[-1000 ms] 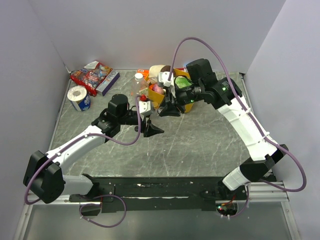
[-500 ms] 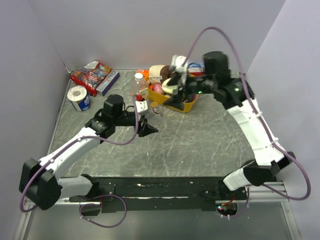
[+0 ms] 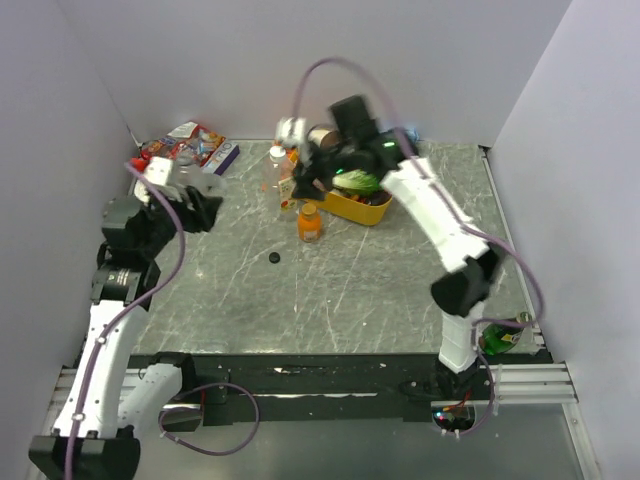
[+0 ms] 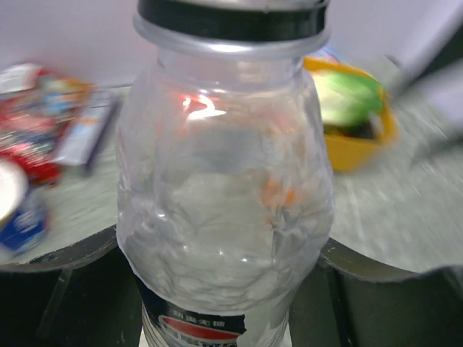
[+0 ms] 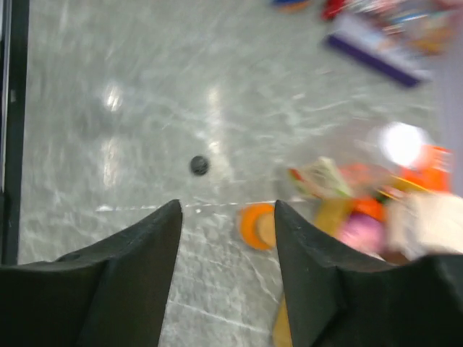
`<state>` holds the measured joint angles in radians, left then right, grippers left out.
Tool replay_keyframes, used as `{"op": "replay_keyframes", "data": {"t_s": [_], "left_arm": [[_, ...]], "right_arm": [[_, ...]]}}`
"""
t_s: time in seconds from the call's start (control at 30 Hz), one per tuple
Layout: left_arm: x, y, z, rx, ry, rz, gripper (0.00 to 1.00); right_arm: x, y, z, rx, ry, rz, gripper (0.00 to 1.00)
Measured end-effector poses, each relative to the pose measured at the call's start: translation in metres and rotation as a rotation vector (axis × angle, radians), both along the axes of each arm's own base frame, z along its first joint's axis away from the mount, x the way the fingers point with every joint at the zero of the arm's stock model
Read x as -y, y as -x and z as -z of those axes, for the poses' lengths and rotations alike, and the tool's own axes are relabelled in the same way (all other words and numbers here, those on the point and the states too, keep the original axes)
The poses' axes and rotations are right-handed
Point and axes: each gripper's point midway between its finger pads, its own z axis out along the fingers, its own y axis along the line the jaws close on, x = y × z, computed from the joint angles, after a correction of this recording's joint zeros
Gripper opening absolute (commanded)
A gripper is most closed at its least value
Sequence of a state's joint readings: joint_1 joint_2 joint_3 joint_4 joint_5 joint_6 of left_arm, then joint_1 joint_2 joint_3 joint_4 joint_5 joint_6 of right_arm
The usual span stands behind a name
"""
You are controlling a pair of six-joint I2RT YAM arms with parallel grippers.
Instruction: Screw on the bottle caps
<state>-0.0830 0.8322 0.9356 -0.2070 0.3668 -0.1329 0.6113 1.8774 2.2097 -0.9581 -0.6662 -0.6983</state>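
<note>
My left gripper [image 3: 195, 208] is raised at the far left and shut on the clear greyish bottle [image 4: 224, 188], which fills the left wrist view with a dark band at its top. A small black cap [image 3: 274, 258] lies loose on the table and also shows in the right wrist view [image 5: 199, 165]. The orange drink bottle [image 3: 310, 222] stands upright near the basket, and from above it shows as an orange circle [image 5: 259, 225]. A clear bottle with a white cap [image 3: 278, 166] stands behind it. My right gripper [image 3: 303, 172] is open and empty [image 5: 228, 210] above these bottles.
A yellow basket [image 3: 362, 207] with green and other items sits at the back centre. Snack packets [image 3: 185, 145] lie in the back left corner. A large green glass bottle [image 3: 505, 336] lies by the right arm's base.
My left arm has swung back to the left and up with the clear bottle. My right arm has swung left over the back bottles. The orange bottle and black cap now stand uncovered.
</note>
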Motion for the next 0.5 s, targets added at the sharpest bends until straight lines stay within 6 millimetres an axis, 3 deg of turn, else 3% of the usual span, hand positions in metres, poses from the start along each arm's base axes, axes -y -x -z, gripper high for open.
{"op": "replay_keyframes", "data": {"t_s": [0.17,0.27,0.37,0.5], "left_arm": [[-0.047,0.0,-0.016,0.031,0.063,-0.217,0.01],[-0.059,0.009,-0.03,0.075,0.085,-0.272,0.01],[-0.061,0.023,-0.04,0.119,0.103,-0.282,0.01],[-0.061,0.036,-0.039,0.129,0.121,-0.283,0.01]], "right_arm": [[-0.043,0.018,0.11,-0.121,0.221,-0.17,0.51],[-0.056,0.025,0.156,-0.185,0.304,-0.204,0.5],[-0.061,0.018,0.19,-0.247,0.36,-0.14,0.53],[-0.064,-0.003,0.216,-0.32,0.378,0.032,0.55]]}}
